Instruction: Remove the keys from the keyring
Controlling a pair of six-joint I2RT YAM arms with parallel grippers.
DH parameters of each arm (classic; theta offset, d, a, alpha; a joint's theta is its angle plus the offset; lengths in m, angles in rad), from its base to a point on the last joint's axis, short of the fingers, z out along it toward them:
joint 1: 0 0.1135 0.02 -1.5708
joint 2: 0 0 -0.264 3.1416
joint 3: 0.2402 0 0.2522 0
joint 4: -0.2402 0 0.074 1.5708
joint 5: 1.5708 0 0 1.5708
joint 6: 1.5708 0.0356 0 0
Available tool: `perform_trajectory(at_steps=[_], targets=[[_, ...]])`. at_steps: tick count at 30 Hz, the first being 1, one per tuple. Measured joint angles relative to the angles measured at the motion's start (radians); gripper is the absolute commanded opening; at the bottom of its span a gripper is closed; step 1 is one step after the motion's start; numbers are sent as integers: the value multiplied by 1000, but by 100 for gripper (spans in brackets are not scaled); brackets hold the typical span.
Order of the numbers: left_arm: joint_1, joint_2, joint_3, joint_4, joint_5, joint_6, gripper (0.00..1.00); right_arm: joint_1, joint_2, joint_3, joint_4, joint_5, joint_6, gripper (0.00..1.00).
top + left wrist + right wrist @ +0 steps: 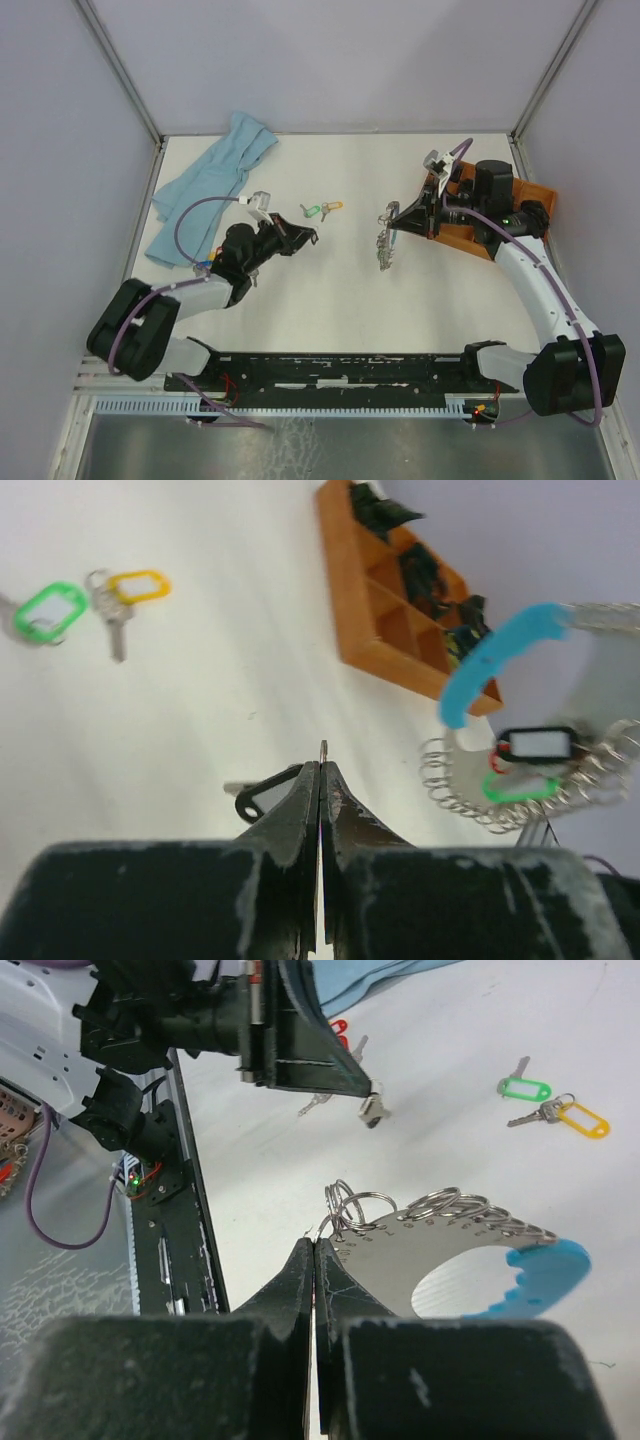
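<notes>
My right gripper (393, 214) is shut on the edge of the keyring (384, 246), a flat silver plate with several split rings and a light blue grip (540, 1274), held above the table. In the right wrist view my right gripper (317, 1244) pinches the plate (400, 1260) at its ring end. In the left wrist view, black, green and red tags hang from the keyring (530, 770). My left gripper (303, 237) is shut on a black-tagged key (265, 792), apart from the ring. Loose green-tagged (311, 211) and yellow-tagged (332, 208) keys lie on the table.
An orange compartment tray (535, 195) stands at the right behind my right arm. A light blue cloth (215, 175) lies at the back left. Red- and blue-tagged keys (205, 267) lie by my left arm. The white table (330, 300) has walls on three sides.
</notes>
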Motion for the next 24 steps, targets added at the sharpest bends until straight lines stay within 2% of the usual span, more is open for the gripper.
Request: perform_trajectory(at_steps=[6, 8, 13, 17, 21, 22, 24], targets=[[75, 302, 194, -144, -27, -101, 3, -21, -3, 0, -16, 0, -18, 1], [83, 375, 276, -216, -60, -114, 7, -25, -5, 0, -20, 0, -21, 1], [84, 470, 418, -372, -155, -124, 42, -29, -7, 0, -22, 1, -29, 1], [84, 467, 436, -416, -195, -125, 61, -34, -7, 0, -35, 3, -39, 1], [86, 377, 390, -429, -238, -98, 74, -39, -7, 0, -69, 9, -77, 1], [86, 330, 370, -433, -249, -84, 80, -40, -7, 0, -82, 11, -92, 1], [87, 223, 329, -430, -275, -50, 98, -45, -6, 6, -123, 18, -134, 1]])
